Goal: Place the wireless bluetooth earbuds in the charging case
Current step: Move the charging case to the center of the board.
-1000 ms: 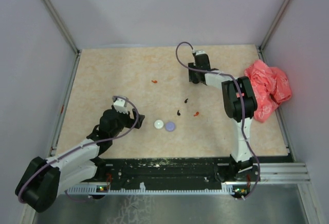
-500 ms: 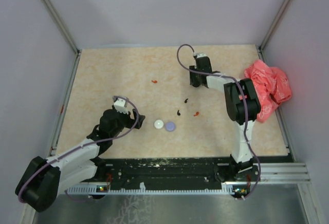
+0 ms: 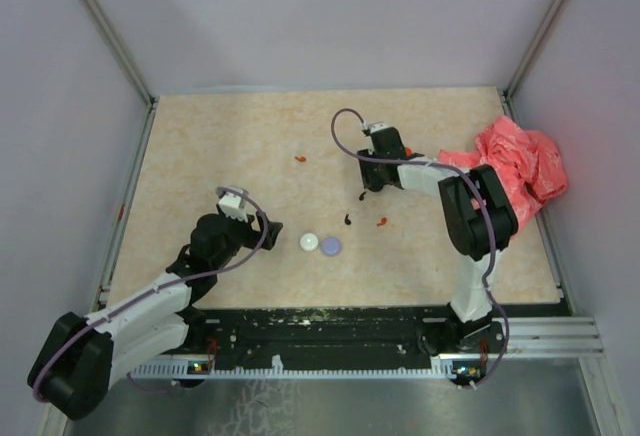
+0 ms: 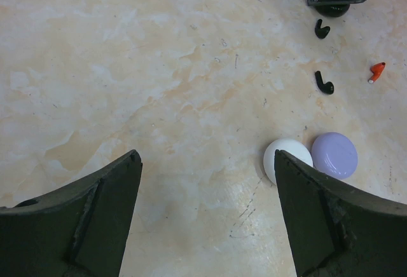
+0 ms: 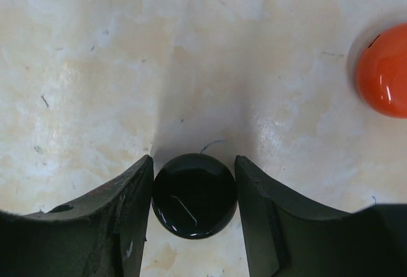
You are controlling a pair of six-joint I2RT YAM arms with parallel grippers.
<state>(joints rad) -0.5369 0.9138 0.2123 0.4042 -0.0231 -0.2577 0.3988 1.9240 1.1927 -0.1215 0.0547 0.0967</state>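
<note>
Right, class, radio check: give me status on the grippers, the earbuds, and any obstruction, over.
Left gripper open, empty. Right gripper around black disc. Black earbuds lie loose on table. Red disc beside, clear of the grip.

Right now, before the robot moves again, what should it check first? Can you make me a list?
1. Right gripper around the glossy black round disc: ok.
2. That disc lifted off the beige marbled table: cannot tell.
3. Left gripper open and holding nothing: ok.
4. Tiny black stemmed earbuds inside a case: not ok, both lie loose on the table.
5. Small orange-red earbud in plain sight near them: ok.
</note>
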